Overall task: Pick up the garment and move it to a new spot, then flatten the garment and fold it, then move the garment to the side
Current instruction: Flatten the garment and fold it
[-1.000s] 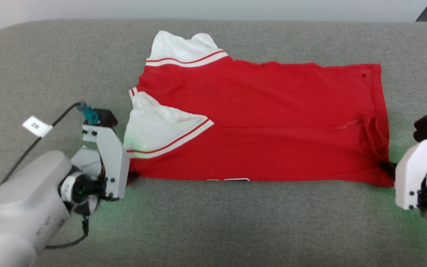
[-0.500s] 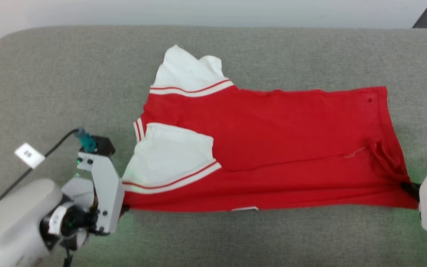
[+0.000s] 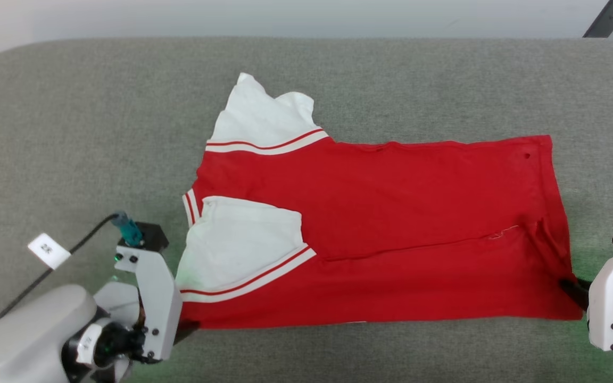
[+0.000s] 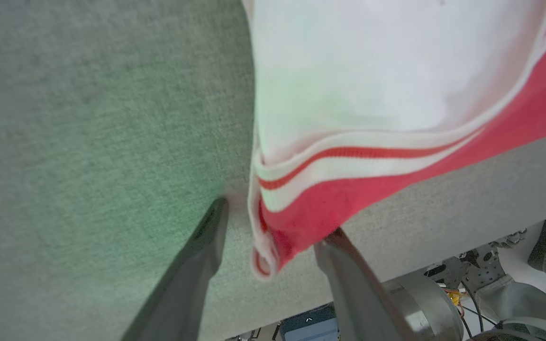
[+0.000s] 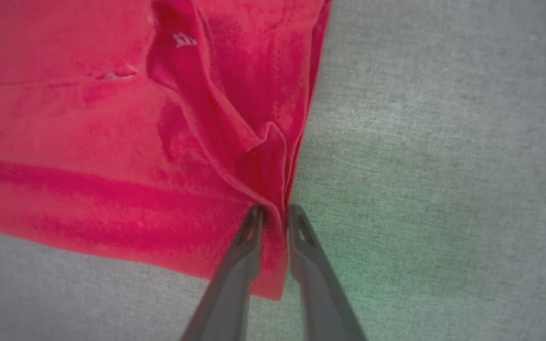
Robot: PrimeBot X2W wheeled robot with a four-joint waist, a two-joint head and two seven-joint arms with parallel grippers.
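Red garment (image 3: pixel 391 213) lies folded flat on the grey worktop (image 3: pixel 99 133). Left end effector (image 4: pixel 277 218) stands open around its sleeve corner — right end effector (image 5: pixel 275 208) pinches its hem corner, maybe to hold the fold straight.

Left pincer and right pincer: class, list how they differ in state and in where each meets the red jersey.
The left pincer stands open, fingers apart around a corner of the red jersey; the right pincer is shut on another corner. The left pincer is by the white striped sleeve; the right pincer grips plain red cloth. Both sit at the jersey's near edge.
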